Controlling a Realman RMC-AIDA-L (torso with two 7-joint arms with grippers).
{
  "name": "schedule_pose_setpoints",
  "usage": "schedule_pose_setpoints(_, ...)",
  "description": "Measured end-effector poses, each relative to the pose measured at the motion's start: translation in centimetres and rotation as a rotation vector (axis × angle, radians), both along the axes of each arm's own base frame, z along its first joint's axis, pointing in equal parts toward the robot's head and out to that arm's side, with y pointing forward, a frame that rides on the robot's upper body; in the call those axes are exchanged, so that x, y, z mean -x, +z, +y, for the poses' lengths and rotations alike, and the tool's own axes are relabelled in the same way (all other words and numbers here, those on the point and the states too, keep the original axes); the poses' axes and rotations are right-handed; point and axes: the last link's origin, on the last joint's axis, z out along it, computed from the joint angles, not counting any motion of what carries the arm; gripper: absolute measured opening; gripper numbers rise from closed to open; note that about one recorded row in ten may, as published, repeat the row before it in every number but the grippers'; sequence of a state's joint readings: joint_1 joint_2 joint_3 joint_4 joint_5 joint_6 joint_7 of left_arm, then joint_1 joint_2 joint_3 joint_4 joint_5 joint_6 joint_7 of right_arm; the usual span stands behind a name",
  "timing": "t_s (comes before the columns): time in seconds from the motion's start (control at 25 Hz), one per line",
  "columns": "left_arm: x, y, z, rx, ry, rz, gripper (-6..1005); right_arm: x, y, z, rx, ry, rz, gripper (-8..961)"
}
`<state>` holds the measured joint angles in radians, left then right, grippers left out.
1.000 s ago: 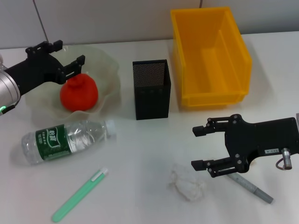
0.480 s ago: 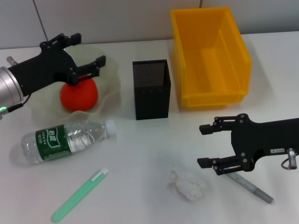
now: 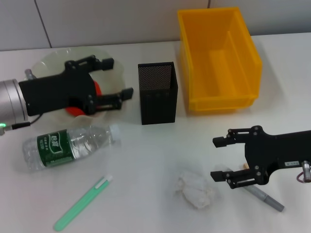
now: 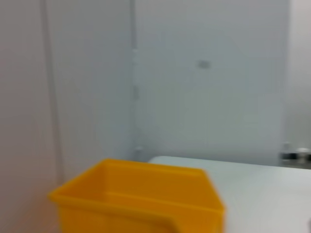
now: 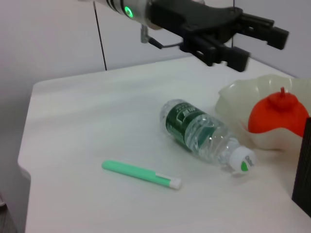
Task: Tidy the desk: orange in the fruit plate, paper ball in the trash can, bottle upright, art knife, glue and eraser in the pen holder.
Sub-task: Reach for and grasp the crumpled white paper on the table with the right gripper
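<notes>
The orange (image 3: 72, 111) (image 5: 277, 118) lies in the pale fruit plate (image 3: 52, 60) (image 5: 236, 100), mostly hidden by my left gripper (image 3: 118, 77) (image 5: 233, 36), which hovers open and empty over the plate's right side. The bottle (image 3: 68, 145) (image 5: 201, 131) lies on its side in front of the plate. The paper ball (image 3: 195, 190) sits just left of my open, empty right gripper (image 3: 216, 158). A green stick with a white tip (image 3: 82, 203) (image 5: 141, 174) and a grey pen-shaped tool (image 3: 265, 197) lie on the table. Which is the art knife or the glue I cannot tell. The eraser peeks out from under my right gripper.
The black mesh pen holder (image 3: 157, 92) stands mid-table, right beside my left gripper's fingers. The yellow bin (image 3: 218, 56) (image 4: 136, 199) stands at the back right. The table's left edge (image 5: 26, 145) lies beyond the green stick.
My left gripper has swung right across the plate toward the pen holder, leaving the orange in the plate. My right gripper has drifted right and nearer the front edge.
</notes>
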<state>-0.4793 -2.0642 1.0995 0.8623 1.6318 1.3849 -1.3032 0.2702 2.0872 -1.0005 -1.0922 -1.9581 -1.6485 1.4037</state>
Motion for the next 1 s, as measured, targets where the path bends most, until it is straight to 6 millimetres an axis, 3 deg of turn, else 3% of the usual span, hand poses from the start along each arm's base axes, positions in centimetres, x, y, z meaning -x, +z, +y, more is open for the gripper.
schedule_pose_setpoints(0.4, -0.2, 0.5, -3.1, 0.16, -0.091, -0.049, 862, -0.6, 0.7, -0.3, 0.001, -0.014, -0.021, 753)
schedule_pose_setpoints(1.0, 0.1, -0.1, -3.3, 0.16, -0.081, -0.027, 862, 0.1, -0.5, -0.3, 0.064, 0.079, -0.099, 750)
